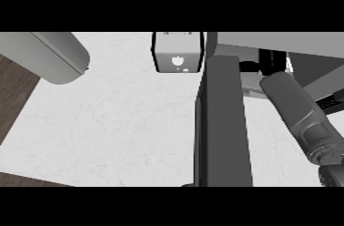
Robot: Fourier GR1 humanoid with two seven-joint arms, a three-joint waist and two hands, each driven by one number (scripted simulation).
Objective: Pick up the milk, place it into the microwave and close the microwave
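The milk [177, 55], a pale carton with a small emblem on its face, stands upright at the back of the white counter [114, 129]. Just right of it the microwave door [223, 129] hangs open, a dark slab seen edge-on reaching toward me. The microwave body [275, 43] lies behind it at the upper right, its inside mostly hidden. My right forearm [299, 111] crosses in front of the microwave, right of the door. Only a dark bit of the right hand [331, 175] shows at the forearm's far end, by the microwave's inside. A pale grey rounded object fills the upper left; my left arm and hand are out of view.
The counter's left edge runs diagonally, with dark brown wood [12, 97] beyond it and another strip at the lower left [27, 180]. Bare white counter spreads between the pale grey object and the open door.
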